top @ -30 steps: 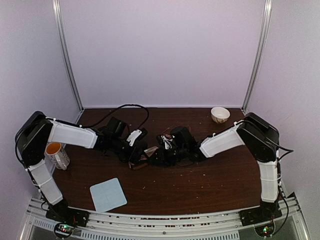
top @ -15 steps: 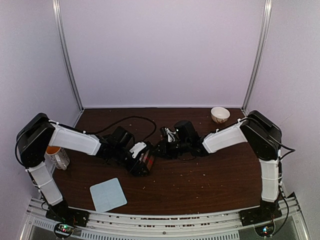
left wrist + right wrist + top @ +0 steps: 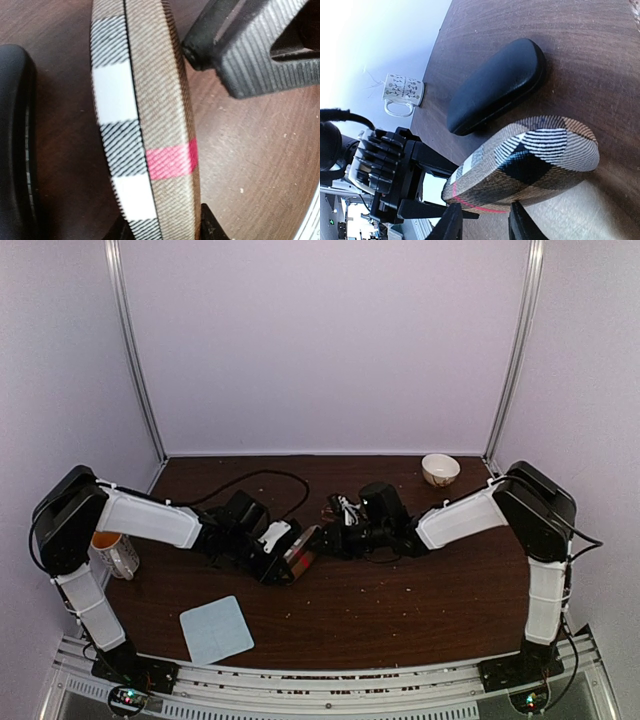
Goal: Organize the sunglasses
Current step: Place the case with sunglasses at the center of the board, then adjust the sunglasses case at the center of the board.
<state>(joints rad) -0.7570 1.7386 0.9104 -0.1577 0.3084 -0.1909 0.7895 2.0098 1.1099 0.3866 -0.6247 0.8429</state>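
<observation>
Left gripper (image 3: 292,562) and right gripper (image 3: 324,539), top view: both meet on one plaid case (image 3: 303,553) at mid-table (image 3: 420,610), long axis left-near to right-far.

Left wrist: fingertips (image 3: 206,226) appear pressed against both faces of the case; one black case (image 3: 15,150) lies alongside.

Right wrist: fingers (image 3: 451,222) open at the case edge; one mug (image 3: 402,90) stands beyond.

Sunglasses: not discernible.

Soft even light, overexposed right-wrist background
</observation>
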